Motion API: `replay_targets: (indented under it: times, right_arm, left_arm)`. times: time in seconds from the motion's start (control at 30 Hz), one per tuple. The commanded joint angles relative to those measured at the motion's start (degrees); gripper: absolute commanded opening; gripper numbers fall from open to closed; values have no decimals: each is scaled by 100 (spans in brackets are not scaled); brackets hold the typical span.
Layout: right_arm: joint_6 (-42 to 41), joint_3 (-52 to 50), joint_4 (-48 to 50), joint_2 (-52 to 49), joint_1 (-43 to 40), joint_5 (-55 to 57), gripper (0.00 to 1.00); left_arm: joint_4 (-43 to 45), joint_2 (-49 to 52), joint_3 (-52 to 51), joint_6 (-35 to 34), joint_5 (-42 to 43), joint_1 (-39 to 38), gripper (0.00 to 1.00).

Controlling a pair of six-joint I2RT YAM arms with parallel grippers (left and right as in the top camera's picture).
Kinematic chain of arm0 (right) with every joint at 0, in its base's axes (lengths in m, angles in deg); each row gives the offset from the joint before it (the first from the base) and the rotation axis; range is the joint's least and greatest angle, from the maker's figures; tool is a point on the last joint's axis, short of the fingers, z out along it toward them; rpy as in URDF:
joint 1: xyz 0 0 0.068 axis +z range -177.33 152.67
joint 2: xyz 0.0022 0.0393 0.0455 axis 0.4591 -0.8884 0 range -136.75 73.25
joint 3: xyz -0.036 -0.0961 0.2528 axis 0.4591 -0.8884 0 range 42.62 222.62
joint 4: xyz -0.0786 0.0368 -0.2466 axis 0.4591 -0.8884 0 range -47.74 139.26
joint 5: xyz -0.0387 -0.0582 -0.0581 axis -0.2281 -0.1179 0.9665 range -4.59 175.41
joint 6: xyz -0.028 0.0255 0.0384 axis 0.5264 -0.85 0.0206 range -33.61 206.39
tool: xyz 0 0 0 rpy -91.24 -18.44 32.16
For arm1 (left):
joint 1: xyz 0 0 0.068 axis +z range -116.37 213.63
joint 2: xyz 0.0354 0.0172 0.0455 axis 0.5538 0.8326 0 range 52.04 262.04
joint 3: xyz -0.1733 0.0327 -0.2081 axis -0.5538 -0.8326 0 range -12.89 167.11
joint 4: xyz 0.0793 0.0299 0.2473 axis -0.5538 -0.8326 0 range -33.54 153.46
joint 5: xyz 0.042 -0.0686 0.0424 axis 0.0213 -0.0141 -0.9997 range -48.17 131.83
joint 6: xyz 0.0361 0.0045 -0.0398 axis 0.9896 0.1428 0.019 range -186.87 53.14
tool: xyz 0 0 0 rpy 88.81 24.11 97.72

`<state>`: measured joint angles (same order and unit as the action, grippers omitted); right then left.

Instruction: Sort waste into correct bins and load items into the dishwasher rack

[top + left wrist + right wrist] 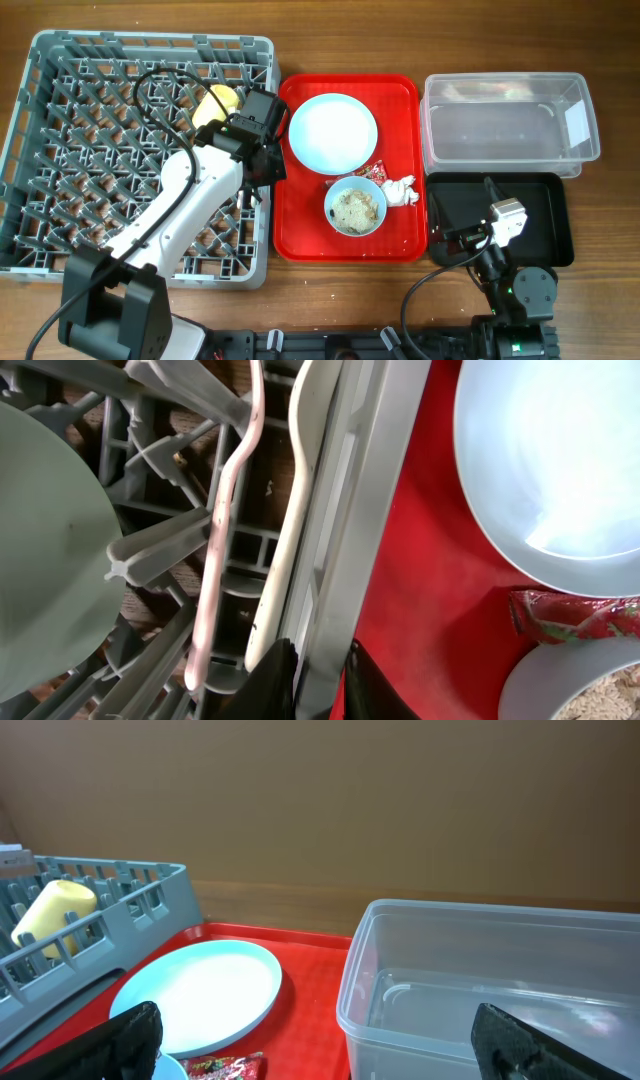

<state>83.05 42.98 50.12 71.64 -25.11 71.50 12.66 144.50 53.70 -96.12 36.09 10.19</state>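
Observation:
The grey dishwasher rack (40, 160) holds a yellow cup (218, 103). My left gripper (268, 168) hangs at the rack's right wall, its jaws closed on that wall (330, 560). Just inside lie a white fork (225, 530) and spoon (295, 510), beside a pale bowl (40, 540). On the red tray (300, 230) sit the light blue plate (333, 132), a bowl of rice scraps (355, 208), a red wrapper (372, 172) and a crumpled napkin (398, 190). My right gripper (340, 1045) stands wide open and empty near the clear tub (480, 980).
The clear tub (508, 125) stands at the back right, with the black tray (540, 215) in front of it. My left arm (190, 205) lies diagonally across the rack. The right arm's base (515, 290) is at the table's front edge.

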Motion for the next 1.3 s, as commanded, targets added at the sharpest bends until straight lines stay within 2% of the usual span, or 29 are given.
replay_targets:
  times: [0.0,0.63,0.8,1.0,1.1,1.2,1.27]
  right_arm:
    - [20,-7,31,-7,35,-13,100]
    - [17,-7,31,-7,35,-13,100]
    - [20,-7,31,-7,35,-13,100]
    - [17,-7,31,-7,35,-13,100]
    - [17,-7,31,-7,35,-13,100]
    - [17,-7,31,-7,35,-13,100]
    - [17,-7,31,-7,35,-13,100]
  left_arm:
    - [28,63,-70,22,-9,9,17]
    - [52,63,-70,-131,79,9,14]
    - [96,63,-70,-129,120,9,7]
    - [114,63,-70,-129,181,9,6]
    - [83,63,-70,-101,118,9,11]
    - [85,63,-70,-101,-70,11,24]
    - [94,63,-70,-101,-284,11,27]
